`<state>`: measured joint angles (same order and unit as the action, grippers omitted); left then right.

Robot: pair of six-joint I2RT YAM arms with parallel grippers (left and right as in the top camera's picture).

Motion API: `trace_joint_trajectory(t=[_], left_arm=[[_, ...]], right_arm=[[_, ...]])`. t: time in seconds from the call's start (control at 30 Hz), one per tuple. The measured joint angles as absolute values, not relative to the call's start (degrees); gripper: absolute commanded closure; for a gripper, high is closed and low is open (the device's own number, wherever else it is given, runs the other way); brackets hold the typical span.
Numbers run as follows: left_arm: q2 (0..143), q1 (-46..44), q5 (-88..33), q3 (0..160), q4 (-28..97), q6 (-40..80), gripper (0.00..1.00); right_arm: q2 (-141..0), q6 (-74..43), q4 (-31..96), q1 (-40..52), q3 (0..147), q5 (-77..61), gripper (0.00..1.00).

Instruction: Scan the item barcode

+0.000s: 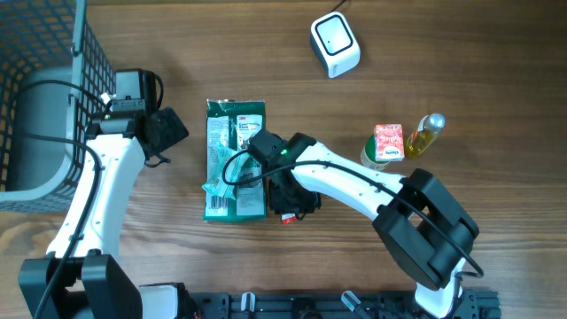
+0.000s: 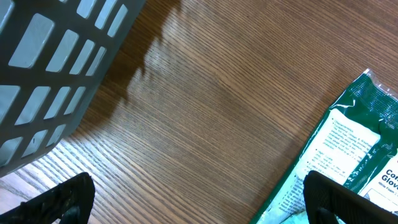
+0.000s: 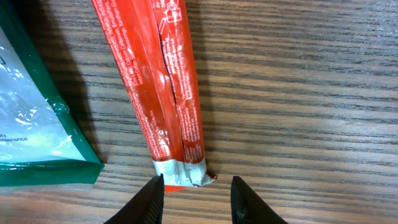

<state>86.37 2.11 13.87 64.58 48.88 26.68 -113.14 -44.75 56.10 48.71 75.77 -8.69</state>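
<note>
– Wooden table [image 1: 443,53] all round, and the right gripper [image 3: 198,191] hangs low over it, jaws partly apart, gripping nothing.
– Where's the item?
– Red packet [image 3: 158,93], flat on the wood, sealed end just ahead of those jaws, body running away from them. Green packet [image 1: 232,133] lies just beside it, outside the jaws.
– How will it handle?
– Light, thin, floppy, slick film, I'd say. Pinch across the crimped end, or it could slide.
– Left gripper [image 2: 199,198]?
– Jaws wide, empty, the green packet's corner by one finger. Scanner [image 1: 335,44] sits well apart from both.
</note>
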Motion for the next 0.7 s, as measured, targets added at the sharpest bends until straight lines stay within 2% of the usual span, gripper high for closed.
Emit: trace_joint_trajectory(t=[0.4, 0.53, 0.7], left_arm=[[86.4, 2.1, 13.8, 64.6, 48.9, 26.7, 0.00], [86.4, 2.1, 13.8, 64.6, 48.9, 26.7, 0.00], [86.4, 2.1, 13.8, 64.6, 48.9, 26.7, 0.00]], right_arm=[[-113.1, -44.8, 55.7, 48.7, 75.4, -8.5, 0.63], [-113.1, -44.8, 52.2, 48.7, 72.0, -8.6, 0.67], [-112.9, -44.9, 51.5, 48.7, 71.7, -8.8, 0.64]])
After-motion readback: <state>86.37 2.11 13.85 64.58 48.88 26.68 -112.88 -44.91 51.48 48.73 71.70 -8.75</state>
